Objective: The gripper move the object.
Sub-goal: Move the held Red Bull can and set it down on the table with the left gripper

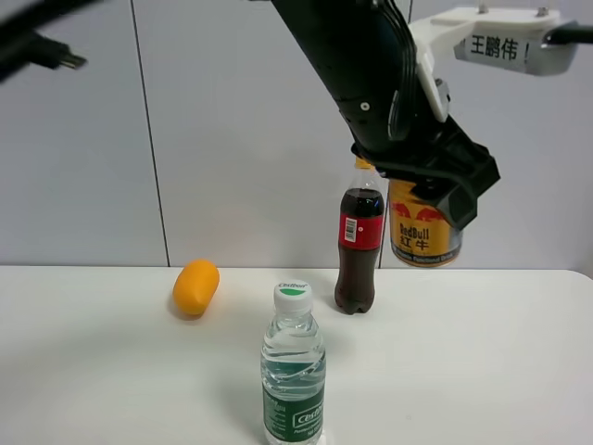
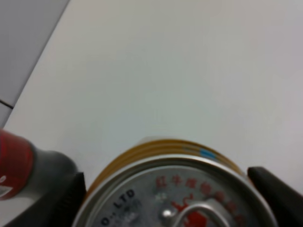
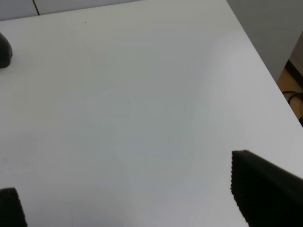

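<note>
Pincer first: the left gripper reaches across the middle from the top of the high view, and its black fingers are closed on either side of the Red Bull can, gripping it near the silver top. My left wrist camera looks straight down on that lid, one dark finger on each side of the rim.

- The can hangs in the air, roughly upright and clear of the white table, with the gold side and red logo facing the high camera.
- It sits just to the right of the cola bottle, level with the bottle's neck and red label. I cannot tell whether the two touch. In the left wrist view the bottle shows just beside one finger.
- The cola bottle stands upright near the table's back edge.
- A clear water bottle with a green label stands upright nearer the camera, left of the cola.
- An orange oval fruit lies further left, well apart from the can.

The right gripper is spread wide over bare tabletop, with nothing between its fingers. A white tag with Chinese characters sits at the upper right of the high view.
</note>
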### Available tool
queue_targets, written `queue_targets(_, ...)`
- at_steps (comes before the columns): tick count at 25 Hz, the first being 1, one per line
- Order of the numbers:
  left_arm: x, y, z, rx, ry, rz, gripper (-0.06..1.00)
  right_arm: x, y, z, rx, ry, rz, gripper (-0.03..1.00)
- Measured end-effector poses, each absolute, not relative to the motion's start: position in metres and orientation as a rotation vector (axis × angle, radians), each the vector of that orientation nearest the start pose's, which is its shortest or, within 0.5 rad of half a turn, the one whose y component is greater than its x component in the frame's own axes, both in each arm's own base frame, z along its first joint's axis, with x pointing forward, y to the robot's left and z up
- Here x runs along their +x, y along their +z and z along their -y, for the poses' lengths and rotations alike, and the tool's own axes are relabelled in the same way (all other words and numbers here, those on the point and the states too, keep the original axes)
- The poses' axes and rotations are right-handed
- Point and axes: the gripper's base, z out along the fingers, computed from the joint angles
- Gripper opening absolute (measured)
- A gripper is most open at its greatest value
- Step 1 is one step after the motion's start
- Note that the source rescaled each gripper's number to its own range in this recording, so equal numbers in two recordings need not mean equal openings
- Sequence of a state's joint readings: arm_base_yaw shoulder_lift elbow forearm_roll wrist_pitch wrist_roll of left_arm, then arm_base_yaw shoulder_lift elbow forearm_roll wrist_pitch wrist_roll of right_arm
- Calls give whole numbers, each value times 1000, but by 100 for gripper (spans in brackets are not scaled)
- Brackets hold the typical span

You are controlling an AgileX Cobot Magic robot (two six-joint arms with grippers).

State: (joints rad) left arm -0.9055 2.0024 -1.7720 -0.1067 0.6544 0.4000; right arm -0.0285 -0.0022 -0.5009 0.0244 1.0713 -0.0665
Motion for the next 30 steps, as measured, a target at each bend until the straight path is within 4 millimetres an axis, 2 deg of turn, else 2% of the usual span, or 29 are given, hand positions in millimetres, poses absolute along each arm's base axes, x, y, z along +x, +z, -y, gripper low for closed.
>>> queue_targets(7,299,231,392,1534,-303,-2003,3,-6,277,-2,-40,-30,-2051,100)
queue_targets(14,305,185,398,1638,-262,-2062,3,-6,277,-2,-40,-30,-2051,100)
queue_targets(20,310,172,399,1655,-251,-2064,3,-6,277,-2,-40,-30,-2051,100)
queue_targets(30,330,148,387,1608,-256,-2140,3,-6,277,-2,-40,-30,-2051,100)
